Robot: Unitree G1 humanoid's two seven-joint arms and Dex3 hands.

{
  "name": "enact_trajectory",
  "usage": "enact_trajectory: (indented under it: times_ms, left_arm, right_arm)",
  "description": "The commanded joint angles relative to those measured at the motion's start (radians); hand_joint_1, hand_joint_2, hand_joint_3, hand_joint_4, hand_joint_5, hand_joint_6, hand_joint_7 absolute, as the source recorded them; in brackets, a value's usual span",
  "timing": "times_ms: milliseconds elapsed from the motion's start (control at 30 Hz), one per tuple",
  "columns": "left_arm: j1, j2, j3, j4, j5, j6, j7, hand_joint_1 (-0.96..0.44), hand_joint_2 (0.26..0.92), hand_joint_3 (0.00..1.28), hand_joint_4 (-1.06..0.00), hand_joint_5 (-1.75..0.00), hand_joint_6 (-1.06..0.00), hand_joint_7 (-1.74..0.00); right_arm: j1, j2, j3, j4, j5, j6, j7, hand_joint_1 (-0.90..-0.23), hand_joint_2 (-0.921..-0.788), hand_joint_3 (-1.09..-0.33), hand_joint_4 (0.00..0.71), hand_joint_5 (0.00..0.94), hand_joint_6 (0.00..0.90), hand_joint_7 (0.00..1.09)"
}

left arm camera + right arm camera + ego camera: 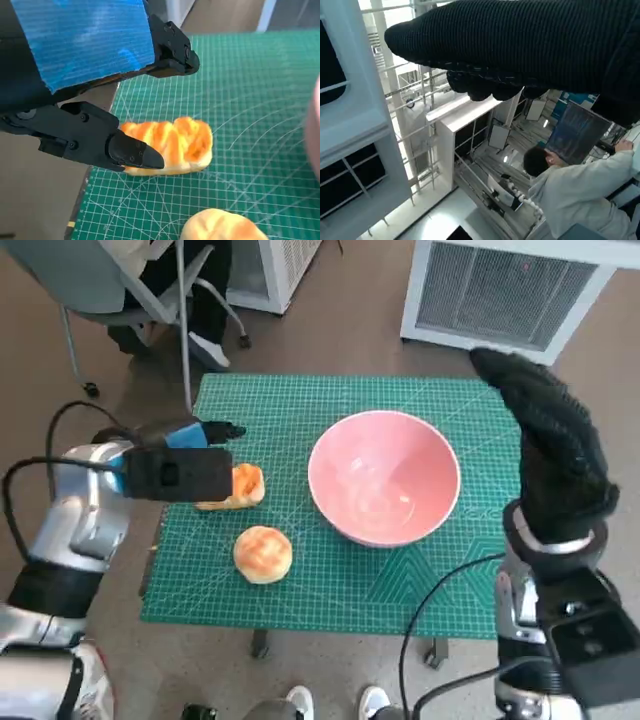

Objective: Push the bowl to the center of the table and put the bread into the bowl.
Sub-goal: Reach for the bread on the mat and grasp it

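- Pink bowl (384, 478): middle of the green mat (300, 410) on the surface.
- Bread (233, 488): left of bowl; round bun (263, 553) nearer.
- Left hand (178, 466): fingers (135, 152) spread above the long bread, gripping nothing.
- Right hand (553, 450): raised beyond right edge, fingers extended, empty.

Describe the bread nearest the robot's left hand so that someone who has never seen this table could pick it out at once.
Start at the green cutting mat and its pink bowl. Toward the left hand lie two breads; take the long bread by the fingertips. It is ridged and orange-streaked, unlike the round bun nearer the robot.
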Motion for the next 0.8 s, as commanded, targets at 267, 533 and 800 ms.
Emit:
enact_trajectory:
  times_ms: [267, 533, 800]
  left_arm:
    - [-0.088, -0.1, -0.055, 0.282, 0.04, -0.065, 0.076, -0.27, 0.891, 0.0, -0.18, -0.01, -0.36, -0.01]
    - [-0.101, -0.131, -0.072, 0.406, 0.045, -0.129, 0.135, -0.21, 0.907, 0.0, -0.4, -0.04, -0.53, -0.06]
    - [-0.099, -0.139, -0.095, 0.47, 0.06, -0.193, 0.175, -0.07, 0.914, 0.09, -0.59, -0.84, -0.56, -0.73]
  right_arm:
    - [0.045, 0.016, 0.0, -0.043, -0.021, 0.042, -0.025, -0.37, -0.921, -0.511, 0.448, 0.004, 0.133, 0.71]
    - [0.057, 0.013, -0.007, -0.058, -0.028, 0.052, -0.036, -0.375, -0.921, -0.507, 0.449, 0.004, 0.136, 0.71]
    - [0.066, 0.012, -0.01, -0.059, -0.017, 0.055, -0.032, -0.384, -0.921, -0.499, 0.45, 0.004, 0.14, 0.7]
